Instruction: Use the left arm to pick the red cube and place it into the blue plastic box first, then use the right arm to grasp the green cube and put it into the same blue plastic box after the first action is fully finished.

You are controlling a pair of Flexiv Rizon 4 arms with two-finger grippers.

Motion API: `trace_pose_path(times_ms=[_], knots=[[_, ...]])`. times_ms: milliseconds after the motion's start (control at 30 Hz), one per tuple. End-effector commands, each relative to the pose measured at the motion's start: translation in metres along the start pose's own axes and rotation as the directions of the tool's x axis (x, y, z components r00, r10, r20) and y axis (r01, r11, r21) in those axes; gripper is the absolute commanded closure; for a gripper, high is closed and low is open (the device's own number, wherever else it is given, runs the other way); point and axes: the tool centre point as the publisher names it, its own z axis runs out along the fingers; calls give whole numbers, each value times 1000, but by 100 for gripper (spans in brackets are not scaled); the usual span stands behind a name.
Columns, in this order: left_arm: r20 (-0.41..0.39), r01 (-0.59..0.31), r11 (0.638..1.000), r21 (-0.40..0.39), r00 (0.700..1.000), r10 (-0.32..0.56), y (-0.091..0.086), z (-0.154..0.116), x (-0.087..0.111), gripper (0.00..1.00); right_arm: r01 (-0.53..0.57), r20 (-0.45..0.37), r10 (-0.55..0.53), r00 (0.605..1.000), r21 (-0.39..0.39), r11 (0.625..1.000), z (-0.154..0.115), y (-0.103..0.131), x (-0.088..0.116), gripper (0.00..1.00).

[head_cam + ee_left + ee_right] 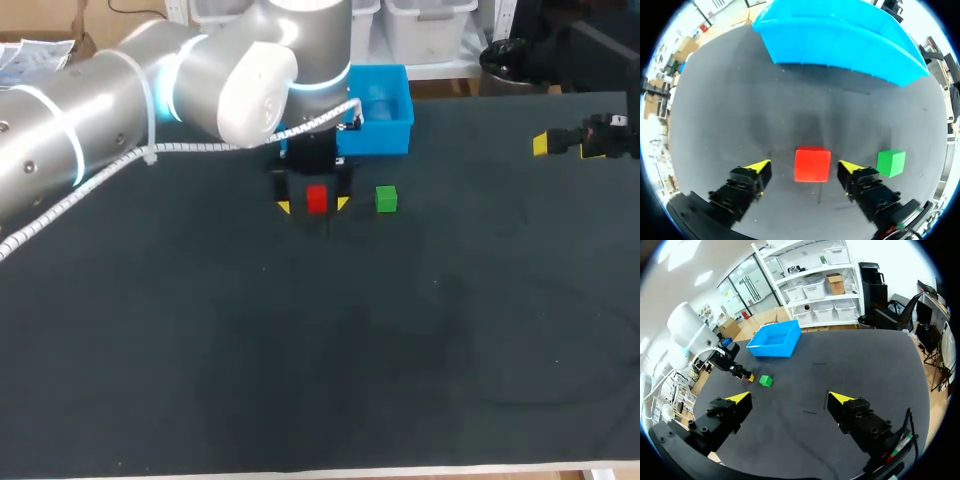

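Red cube (317,199): a small, bright red block with flat, plain faces and crisp edges. It sits square on the dark bench (300,380), toward the far side, slightly left of the middle.
Left hand (314,205): lowered over the red cube with its fingers spread. One yellow tip is at the cube's 9 o'clock and the other at its 3 o'clock. In the left wrist view a strip of bare bench shows on each side between the fingers (757,167) and the cube, so nothing is gripped.
Green cube (386,199): the same shape as the red one, in vivid green with plain faces. It rests on the bench at the red cube's 3 o'clock, near it but apart, just outside the left hand's finger on that side.
Blue plastic box (385,125): an open-topped bin in glossy sky blue with smooth walls. It stands at about 1 o'clock from the red cube, near the bench's far edge.
Right hand (790,398): held above the bench's right side, at 3 o'clock from the box and well apart from both cubes. Its fingers are spread with nothing between them.
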Motion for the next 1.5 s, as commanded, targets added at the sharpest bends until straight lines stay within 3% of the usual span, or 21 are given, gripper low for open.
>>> trace_pose_path(times_ms=[33,333,567,900,1300,1500], knots=[[-5,-4,1000,2,1000,4,-2,3,-2,100,0,0,0,1000,0,1000,0,0,0,0],[0,-7,1000,2,1000,7,-2,1,2,100,0,0,0,1000,0,1000,0,0,0,0],[71,-58,998,19,996,57,-9,-33,0,100,0,0,0,1000,0,1000,0,0,0,0],[199,-110,993,51,975,98,-17,-86,-21,100,0,0,0,1000,0,1000,0,0,0,0],[242,-151,984,91,962,125,-24,-108,-38,100,0,0,0,1000,0,1000,0,0,0,0],[257,-196,967,165,955,150,-25,-113,-58,100,0,0,0,1000,0,1000,0,0,0,0]])
